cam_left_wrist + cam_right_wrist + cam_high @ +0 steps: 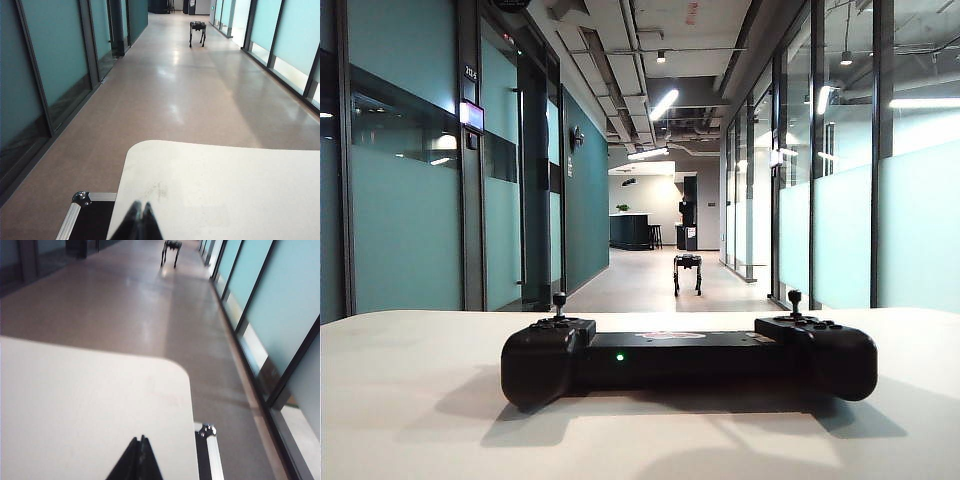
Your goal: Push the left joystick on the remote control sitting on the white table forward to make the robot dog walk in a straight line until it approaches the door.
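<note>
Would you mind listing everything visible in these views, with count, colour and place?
remote control: one, black, green light lit, on the white table.
left joystick: one, black, upright, untouched.
right joystick: one, black, upright.
white table: one, white, foreground.
robot dog: one, dark, standing far down the corridor.
case: one, black with metal edging, beside the table.
left gripper: shut, over the table's edge.
right gripper: shut, over the table.

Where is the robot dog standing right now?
In the exterior view the robot dog stands far down the corridor floor, right of centre, beyond the remote control on the white table.
</note>
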Robot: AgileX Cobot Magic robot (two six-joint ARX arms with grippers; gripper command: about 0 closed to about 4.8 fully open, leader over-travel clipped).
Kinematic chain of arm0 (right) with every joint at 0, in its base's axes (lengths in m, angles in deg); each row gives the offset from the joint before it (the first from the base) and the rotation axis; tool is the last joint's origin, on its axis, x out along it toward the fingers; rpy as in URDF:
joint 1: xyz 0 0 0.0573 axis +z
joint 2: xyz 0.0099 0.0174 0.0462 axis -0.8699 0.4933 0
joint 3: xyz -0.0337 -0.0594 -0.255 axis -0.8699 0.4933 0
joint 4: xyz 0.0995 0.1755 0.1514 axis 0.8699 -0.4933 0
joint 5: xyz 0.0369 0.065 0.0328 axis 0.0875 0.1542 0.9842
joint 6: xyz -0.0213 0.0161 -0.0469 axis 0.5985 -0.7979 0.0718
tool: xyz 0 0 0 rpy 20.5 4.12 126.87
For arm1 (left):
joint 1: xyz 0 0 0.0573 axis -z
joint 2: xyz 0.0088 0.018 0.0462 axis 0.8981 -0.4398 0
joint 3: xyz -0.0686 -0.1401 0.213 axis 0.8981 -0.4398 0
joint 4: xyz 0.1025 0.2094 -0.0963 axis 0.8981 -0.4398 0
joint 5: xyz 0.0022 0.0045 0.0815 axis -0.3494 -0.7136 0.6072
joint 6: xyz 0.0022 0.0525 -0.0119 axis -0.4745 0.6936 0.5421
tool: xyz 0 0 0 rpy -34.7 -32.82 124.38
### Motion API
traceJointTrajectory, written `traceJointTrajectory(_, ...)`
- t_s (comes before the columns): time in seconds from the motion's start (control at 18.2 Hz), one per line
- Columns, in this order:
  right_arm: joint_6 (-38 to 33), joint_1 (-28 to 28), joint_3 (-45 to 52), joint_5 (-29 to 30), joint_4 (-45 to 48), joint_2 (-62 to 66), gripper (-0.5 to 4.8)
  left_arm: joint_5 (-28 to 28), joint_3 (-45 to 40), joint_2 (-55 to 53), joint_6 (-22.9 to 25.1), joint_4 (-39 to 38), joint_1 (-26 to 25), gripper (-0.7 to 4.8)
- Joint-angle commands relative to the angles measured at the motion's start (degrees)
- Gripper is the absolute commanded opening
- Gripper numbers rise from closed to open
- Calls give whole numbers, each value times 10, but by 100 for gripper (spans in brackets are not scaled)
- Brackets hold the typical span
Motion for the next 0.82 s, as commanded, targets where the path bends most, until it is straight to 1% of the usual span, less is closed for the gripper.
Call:
traceJointTrajectory(0.05, 0, -9, 3, -1, 18, -2, -5, 0, 2, 0, 1, 5, 0, -5)
traceJointTrajectory(0.11, -7, -15, 3, -1, 18, -2, -5, 0, 2, 0, 1, 5, 0, -5)
traceJointTrajectory(0.22, -57, -27, 3, -1, 18, -2, -5, 0, 2, 0, 1, 5, 0, -5)
traceJointTrajectory(0.38, -108, -33, 3, 1, 18, -2, -5, 0, 2, 0, 1, 5, 0, -5)
traceJointTrajectory(0.49, -110, -33, 3, 9, 19, -2, -5, 0, 2, 0, 1, 5, 0, -5)
traceJointTrajectory(0.6, -110, -33, 3, 40, 42, -2, -5, 0, 2, 0, 1, 5, 0, -5)
traceJointTrajectory(0.71, -110, -33, 3, 38, 59, -2, -5, 0, 2, 0, 1, 5, 0, -5)
traceJointTrajectory(0.82, -110, -33, 3, 36, 56, -2, -5, 0, 2, 0, 1, 5, 0, -5)
